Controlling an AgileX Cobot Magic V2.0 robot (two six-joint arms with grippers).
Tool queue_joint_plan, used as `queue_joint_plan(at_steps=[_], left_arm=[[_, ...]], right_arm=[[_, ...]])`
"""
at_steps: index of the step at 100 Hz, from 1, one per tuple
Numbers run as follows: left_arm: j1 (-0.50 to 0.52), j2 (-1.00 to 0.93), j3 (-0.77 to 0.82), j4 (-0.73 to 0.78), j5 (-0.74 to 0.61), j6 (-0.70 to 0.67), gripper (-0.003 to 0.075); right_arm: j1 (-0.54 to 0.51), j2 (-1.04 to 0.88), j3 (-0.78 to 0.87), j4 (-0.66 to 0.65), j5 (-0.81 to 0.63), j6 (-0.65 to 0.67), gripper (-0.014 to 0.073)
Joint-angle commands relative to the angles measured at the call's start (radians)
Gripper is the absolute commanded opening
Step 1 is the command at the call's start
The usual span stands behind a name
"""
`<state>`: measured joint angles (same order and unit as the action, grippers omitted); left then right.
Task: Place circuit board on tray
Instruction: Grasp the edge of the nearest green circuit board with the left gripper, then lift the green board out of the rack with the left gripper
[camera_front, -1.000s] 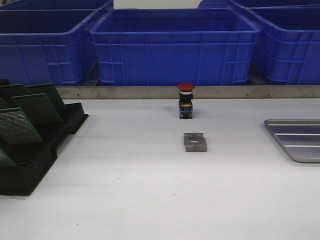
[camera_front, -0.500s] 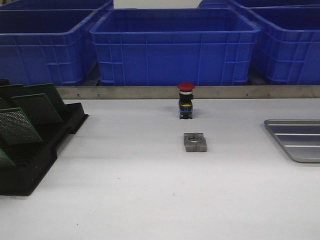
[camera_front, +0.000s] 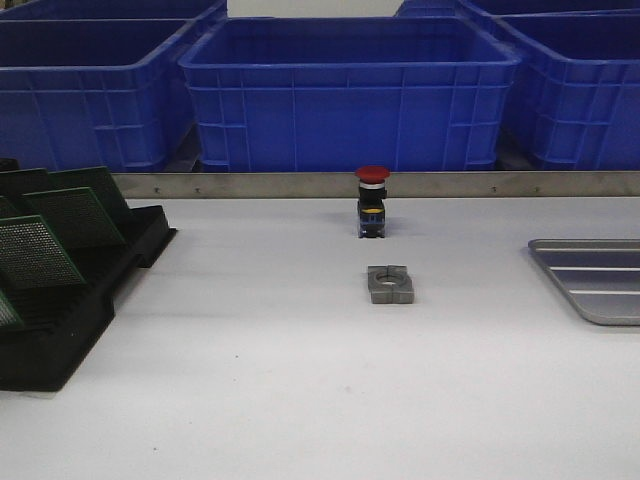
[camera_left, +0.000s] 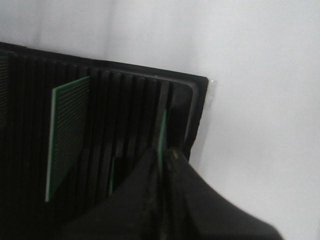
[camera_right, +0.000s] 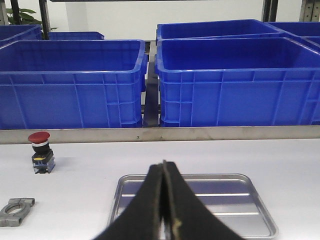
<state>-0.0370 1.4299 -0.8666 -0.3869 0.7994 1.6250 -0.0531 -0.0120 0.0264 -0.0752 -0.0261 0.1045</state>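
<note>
The black slotted rack stands at the table's left with several green circuit boards leaning in it. In the left wrist view my left gripper is shut on the thin edge of a green circuit board that stands in a slot near the end of the rack. Another board stands a few slots away. The silver-grey tray lies at the right edge and holds nothing. My right gripper is shut and empty, above the near side of the tray. Neither gripper shows in the front view.
A red-capped push button stands at mid-table, with a grey metal clamp piece just in front of it. Blue plastic bins line the back behind a metal rail.
</note>
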Motion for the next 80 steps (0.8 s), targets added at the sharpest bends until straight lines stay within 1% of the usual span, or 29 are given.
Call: queue_joint_plan(at_steps=[1, 22, 43, 60, 69, 80], left_arm=[[0.001, -0.074, -0.027, -0.002, 0.002, -0.016, -0.0020], [0.001, -0.211, -0.027, -0.009, 0.024, -0.016, -0.0020], [0.001, -0.296, -0.027, -0.199, 0.111, -0.016, -0.0020], [-0.004, -0.296, -0.024, -0.419, 0.181, -0.016, -0.0020], [-0.036, -0.290, -0.024, -0.477, 0.198, -0.016, -0.0020], [-0.103, -0.286, -0.024, -0.501, 0.203, -0.016, -0.0020]], right_arm=[[-0.003, -0.025, -0.012, -0.014, -0.081, -0.001, -0.0061], [-0.003, -0.025, -0.012, -0.014, -0.081, -0.001, -0.0061], [-0.003, -0.025, -0.012, -0.014, -0.081, -0.001, -0.0061], [-0.003, -0.025, -0.012, -0.014, -0.081, -0.001, -0.0061], [-0.003, -0.025, -0.012, -0.014, -0.081, -0.001, -0.0061], [-0.003, -0.025, -0.012, -0.014, -0.081, -0.001, -0.0061]])
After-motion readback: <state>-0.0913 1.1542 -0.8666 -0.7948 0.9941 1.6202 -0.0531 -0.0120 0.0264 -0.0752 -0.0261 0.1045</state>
